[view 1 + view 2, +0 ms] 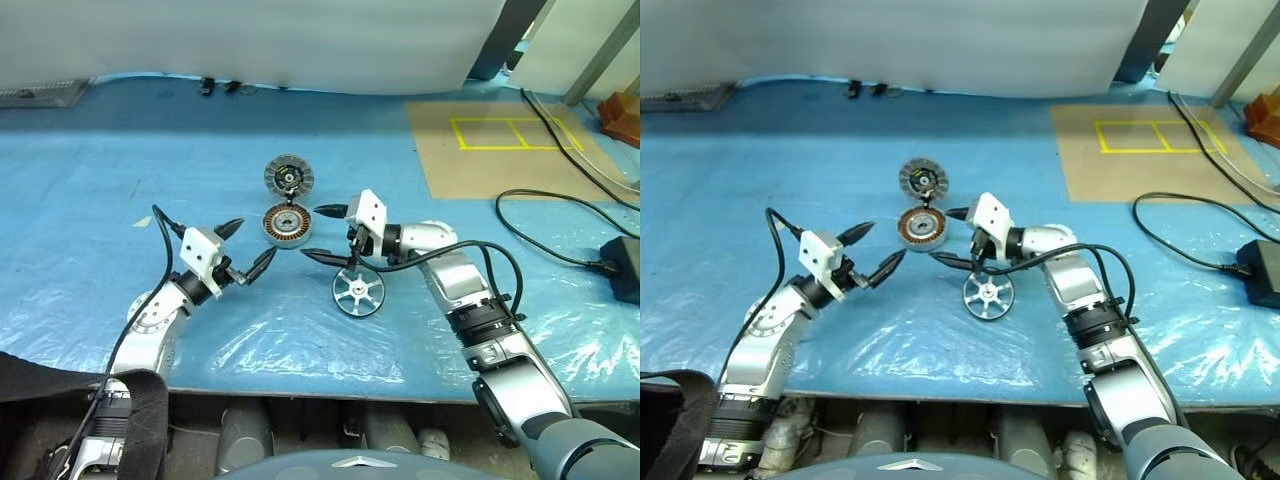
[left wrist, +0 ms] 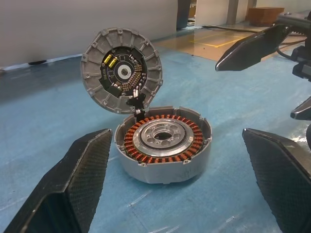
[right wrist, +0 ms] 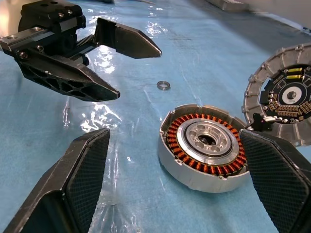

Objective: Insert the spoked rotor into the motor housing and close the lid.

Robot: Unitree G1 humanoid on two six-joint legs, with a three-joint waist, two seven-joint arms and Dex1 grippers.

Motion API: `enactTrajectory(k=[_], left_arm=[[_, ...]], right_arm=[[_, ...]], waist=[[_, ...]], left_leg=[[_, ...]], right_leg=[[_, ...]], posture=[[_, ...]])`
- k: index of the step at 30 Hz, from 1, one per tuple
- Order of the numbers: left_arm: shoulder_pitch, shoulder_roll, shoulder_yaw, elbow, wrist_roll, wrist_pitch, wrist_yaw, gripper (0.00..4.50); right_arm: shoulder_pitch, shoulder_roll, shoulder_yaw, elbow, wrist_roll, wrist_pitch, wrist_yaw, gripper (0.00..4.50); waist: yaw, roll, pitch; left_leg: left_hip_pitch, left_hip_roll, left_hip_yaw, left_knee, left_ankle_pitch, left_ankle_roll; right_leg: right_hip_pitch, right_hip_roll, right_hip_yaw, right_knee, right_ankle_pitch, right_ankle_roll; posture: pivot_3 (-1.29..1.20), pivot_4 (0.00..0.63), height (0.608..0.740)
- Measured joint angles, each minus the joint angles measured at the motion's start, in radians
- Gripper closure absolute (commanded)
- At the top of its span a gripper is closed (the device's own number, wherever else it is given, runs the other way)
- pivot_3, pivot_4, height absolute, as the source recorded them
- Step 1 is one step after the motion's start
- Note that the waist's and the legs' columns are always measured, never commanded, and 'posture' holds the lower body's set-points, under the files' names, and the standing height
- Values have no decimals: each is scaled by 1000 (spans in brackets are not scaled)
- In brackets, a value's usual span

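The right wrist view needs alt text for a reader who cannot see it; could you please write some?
An open motor housing, its ring of copper windings exposed, sits on blue plastic sheeting, with its hinged lid standing open beside it. The right pincer frames it with open jaws, the left pincer hangs open opposite, and a small metal ring lies on the sheet between.

The right arm's cable crossed the upper rim of the spoked rotor (image 1: 358, 291), hiding part of it. In the right wrist view the open lid (image 3: 287, 95) ran off the picture's edge, and one black fingertip (image 3: 278, 170) covered a bit of the right edge of the motor housing (image 3: 204, 147). A small metal ring (image 3: 164, 85) on the blue sheet (image 1: 90, 190) was too small to identify. The black adapter (image 1: 624, 268) was cut off at the frame's border.
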Motion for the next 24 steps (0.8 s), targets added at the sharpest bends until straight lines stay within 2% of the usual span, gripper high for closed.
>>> enactTrajectory(k=[24], left_arm=[[16,9,5,-19,0,-1,9,0]], right_arm=[[-10,5,0,6,-2,-5,4,44]], waist=[[0,0,0]], left_leg=[[0,0,0,0,0,0]], right_leg=[[0,0,0,0,0,0]], posture=[[0,150,740]])
